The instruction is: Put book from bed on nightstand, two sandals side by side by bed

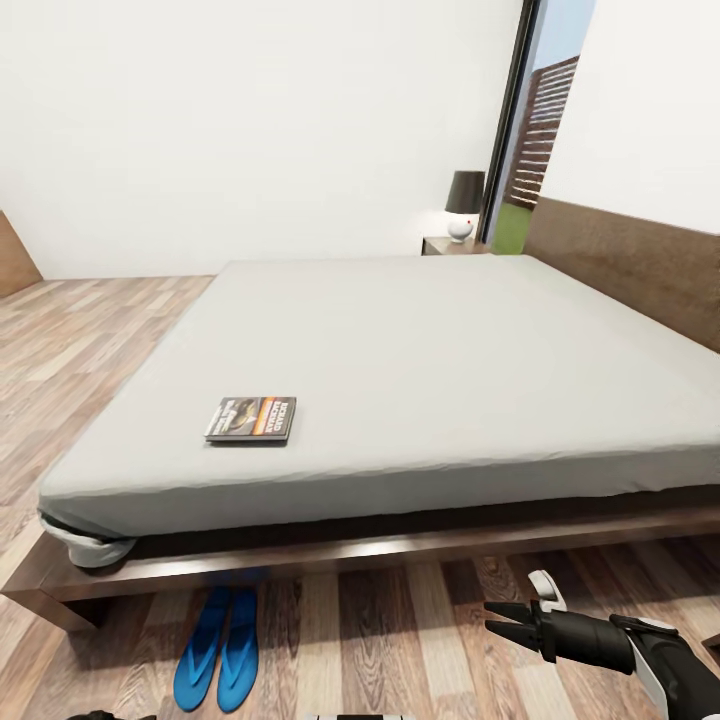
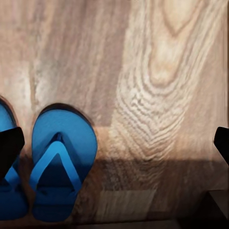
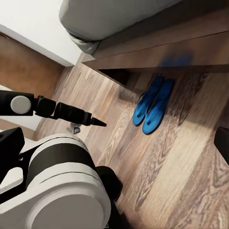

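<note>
the right claw (image 1: 505, 622) hangs low over the wood floor (image 1: 400, 640) in front of the bed (image 1: 400, 360), its two black fingers spread apart with nothing between them. up and to the left of it, on the grey mattress near the bed's front edge, lies the book (image 1: 251, 419), flat, cover up, well apart from the claw. the two blue sandals (image 1: 217, 648) lie on the floor to the left of the right claw, at about its height in the head view, side by side and touching or nearly so, their far ends just under the lip of the bed frame.

the left claw (image 2: 114, 145) points down at the floor; its dark fingertips (image 2: 9, 148) show at the two edges of its wrist view, wide apart and holding nothing. one sandal (image 2: 59, 167) lies between the tips, near one of them, and the other sandal (image 2: 7, 191) is partly behind that same tip.

far beyond both claws, past the bed's far corner, a nightstand (image 1: 450, 245) stands by the window (image 1: 540, 130) with a dark-shaded lamp (image 1: 463, 205) on it.
</note>
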You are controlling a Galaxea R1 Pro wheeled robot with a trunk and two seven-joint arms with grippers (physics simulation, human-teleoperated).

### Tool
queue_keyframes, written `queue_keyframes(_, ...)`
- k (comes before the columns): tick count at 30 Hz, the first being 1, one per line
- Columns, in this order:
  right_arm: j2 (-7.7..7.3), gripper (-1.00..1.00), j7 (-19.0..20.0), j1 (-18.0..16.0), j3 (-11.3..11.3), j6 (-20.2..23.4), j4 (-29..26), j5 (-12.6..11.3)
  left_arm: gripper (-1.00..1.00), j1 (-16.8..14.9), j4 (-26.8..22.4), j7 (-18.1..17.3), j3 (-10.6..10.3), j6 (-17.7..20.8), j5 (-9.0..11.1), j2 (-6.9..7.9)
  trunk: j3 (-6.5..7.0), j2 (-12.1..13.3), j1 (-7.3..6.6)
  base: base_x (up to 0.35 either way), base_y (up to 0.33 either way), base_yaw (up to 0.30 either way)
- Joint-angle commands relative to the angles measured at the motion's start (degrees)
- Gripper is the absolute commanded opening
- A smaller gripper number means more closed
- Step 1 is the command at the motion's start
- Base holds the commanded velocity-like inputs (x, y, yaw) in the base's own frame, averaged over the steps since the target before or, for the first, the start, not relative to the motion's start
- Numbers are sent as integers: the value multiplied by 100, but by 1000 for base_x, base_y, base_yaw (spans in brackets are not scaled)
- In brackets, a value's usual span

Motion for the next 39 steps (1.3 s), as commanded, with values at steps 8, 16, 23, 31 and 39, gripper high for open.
queue_keyframes(8,0,100,20,-2,-7,60,0,-7,100,38,-11,-1,49,-16,-58,39,-4,-1,-1,0,0,0)
queue_keyframes(16,0,100,20,-2,-4,60,0,-7,100,48,122,3,55,3,-58,210,129,7,-16,0,0,0)
queue_keyframes(23,0,100,20,-2,-3,60,0,-7,100,237,176,8,62,32,381,546,218,12,-27,0,0,0)
queue_keyframes(31,0,100,20,-2,-3,60,0,-7,100,325,195,-19,63,61,820,877,350,20,-42,0,0,0)
queue_keyframes(39,0,100,20,-2,-3,60,0,-7,100,583,247,-24,65,131,1553,1269,483,28,-58,0,0,0)
